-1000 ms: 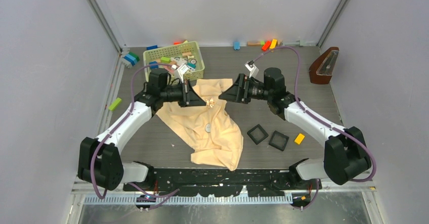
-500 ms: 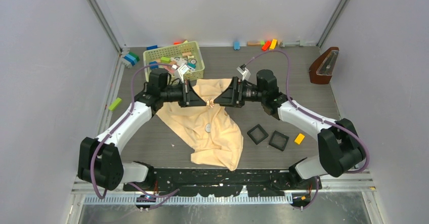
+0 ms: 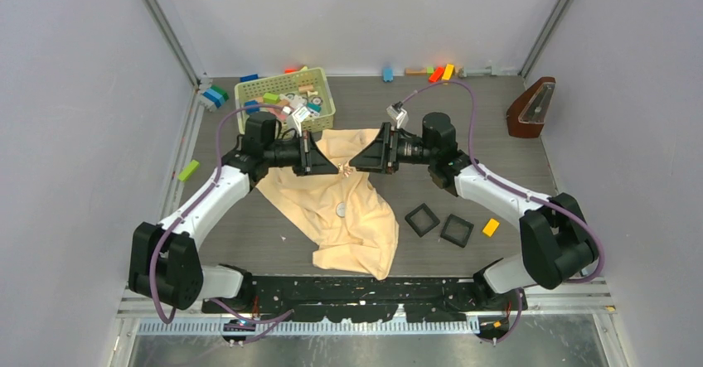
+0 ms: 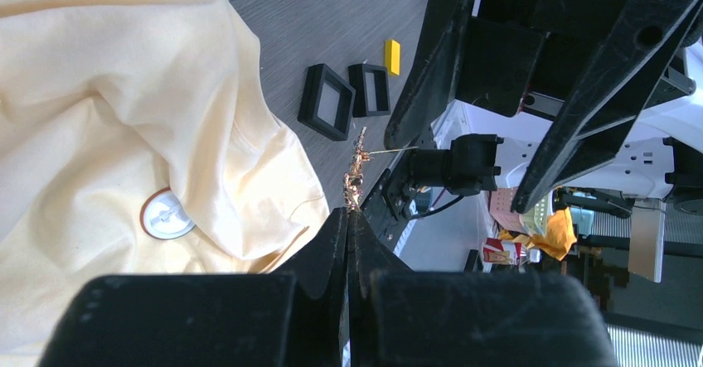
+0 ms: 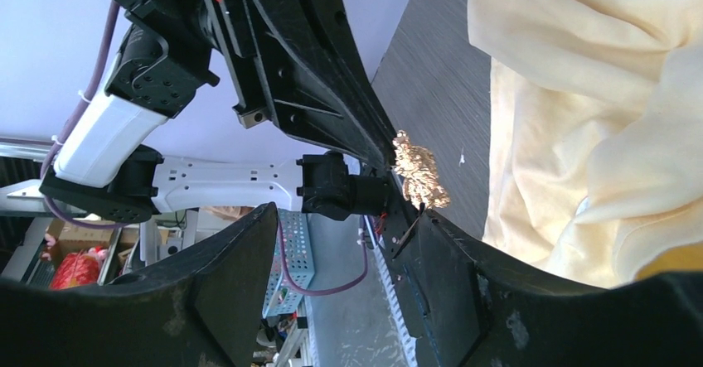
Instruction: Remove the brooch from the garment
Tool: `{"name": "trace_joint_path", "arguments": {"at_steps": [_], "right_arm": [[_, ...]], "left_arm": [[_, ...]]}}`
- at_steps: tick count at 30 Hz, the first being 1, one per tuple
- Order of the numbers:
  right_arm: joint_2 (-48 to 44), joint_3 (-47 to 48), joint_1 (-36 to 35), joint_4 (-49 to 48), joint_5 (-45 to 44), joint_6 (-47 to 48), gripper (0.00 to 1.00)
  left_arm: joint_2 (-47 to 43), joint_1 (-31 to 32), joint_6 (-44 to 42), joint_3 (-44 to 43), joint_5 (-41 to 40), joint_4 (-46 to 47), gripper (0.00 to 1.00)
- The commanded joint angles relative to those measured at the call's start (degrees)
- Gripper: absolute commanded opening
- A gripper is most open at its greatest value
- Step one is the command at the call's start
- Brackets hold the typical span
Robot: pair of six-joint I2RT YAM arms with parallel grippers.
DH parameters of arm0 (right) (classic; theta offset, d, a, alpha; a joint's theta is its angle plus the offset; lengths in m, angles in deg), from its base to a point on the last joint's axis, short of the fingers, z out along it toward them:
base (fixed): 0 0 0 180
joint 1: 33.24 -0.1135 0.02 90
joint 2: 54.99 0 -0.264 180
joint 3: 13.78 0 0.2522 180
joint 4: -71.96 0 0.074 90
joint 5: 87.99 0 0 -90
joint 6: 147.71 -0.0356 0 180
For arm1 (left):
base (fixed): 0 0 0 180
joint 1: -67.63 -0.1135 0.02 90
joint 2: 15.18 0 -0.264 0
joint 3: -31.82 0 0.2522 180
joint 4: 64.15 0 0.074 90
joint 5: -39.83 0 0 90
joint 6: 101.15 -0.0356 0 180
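The brooch (image 4: 358, 164) is a tiny glinting ornament with a thin pin sticking out sideways. My left gripper (image 4: 349, 211) is shut on its lower edge and holds it up over the cream garment (image 3: 356, 218), apart from the cloth. In the right wrist view the brooch (image 5: 420, 171) sits just past the tip of one finger (image 5: 448, 268) of my right gripper (image 5: 346, 211), which stands open. From above, the two grippers meet tip to tip at the brooch (image 3: 342, 168), left gripper (image 3: 334, 168) and right gripper (image 3: 353, 166). A flat round grey disc (image 4: 166, 215) lies on the garment.
Two black square trays (image 3: 422, 219) (image 3: 457, 229) and a yellow block (image 3: 491, 227) lie right of the garment. A green basket (image 3: 286, 102) of small parts stands behind the left arm. A brown metronome (image 3: 530, 108) is at the far right, a green block (image 3: 188, 170) at the left.
My right gripper has moved left up to the brooch, and its jaws have narrowed a little. The left gripper has stayed in place, still shut on the brooch.
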Motion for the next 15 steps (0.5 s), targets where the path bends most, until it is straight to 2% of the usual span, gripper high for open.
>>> {"name": "trace_joint_path", "arguments": {"at_steps": [1, 15], "right_arm": [[0.93, 1.33, -0.42, -6.05, 2.10, -3.35, 0.67], [3.70, 1.65, -1.09, -11.55, 2.33, -6.92, 0.66]], "left_arm": [[0.35, 0.50, -0.08, -0.53, 0.72, 1.36, 0.00], [0.93, 0.94, 1.01, -0.18, 1.49, 3.08, 0.00]]}}
